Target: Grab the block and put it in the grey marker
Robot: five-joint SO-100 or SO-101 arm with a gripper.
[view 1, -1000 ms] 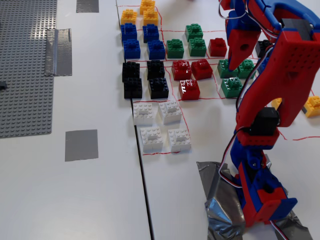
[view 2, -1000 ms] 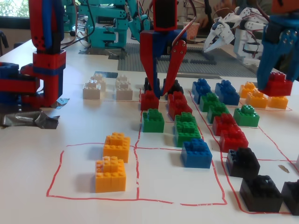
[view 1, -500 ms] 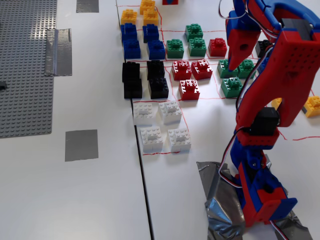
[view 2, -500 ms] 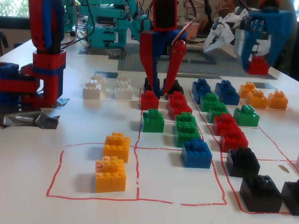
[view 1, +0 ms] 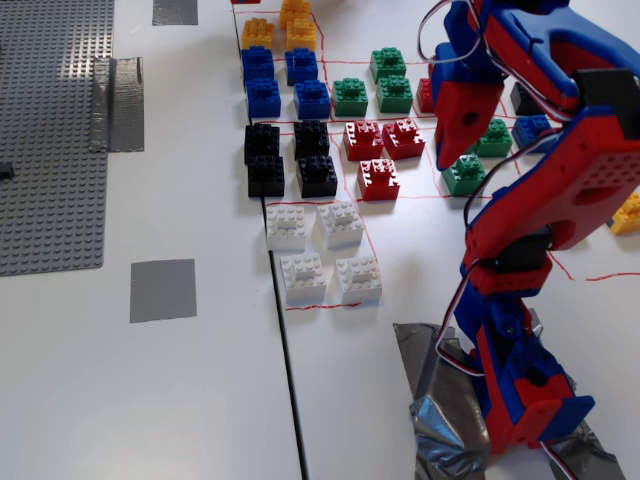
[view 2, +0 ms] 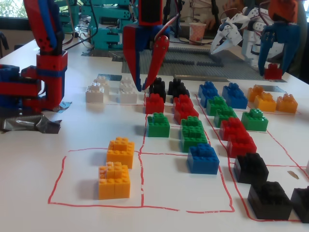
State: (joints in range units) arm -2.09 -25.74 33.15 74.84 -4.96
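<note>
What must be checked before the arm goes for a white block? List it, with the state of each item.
1. Grey marker bare, nothing on it: ok.
2. White blocks upright on the table, four in a group, none held: ok.
3. Gripper empty: ok.
4. Jaws open wide enough for a block: cannot tell; the fingertips look close together.
5. Gripper above a white block: not ok; in a fixed view it hangs further right, by the red bricks.
6. Room for the fingers beside the chosen block: cannot tell; the white blocks sit close together.
</note>
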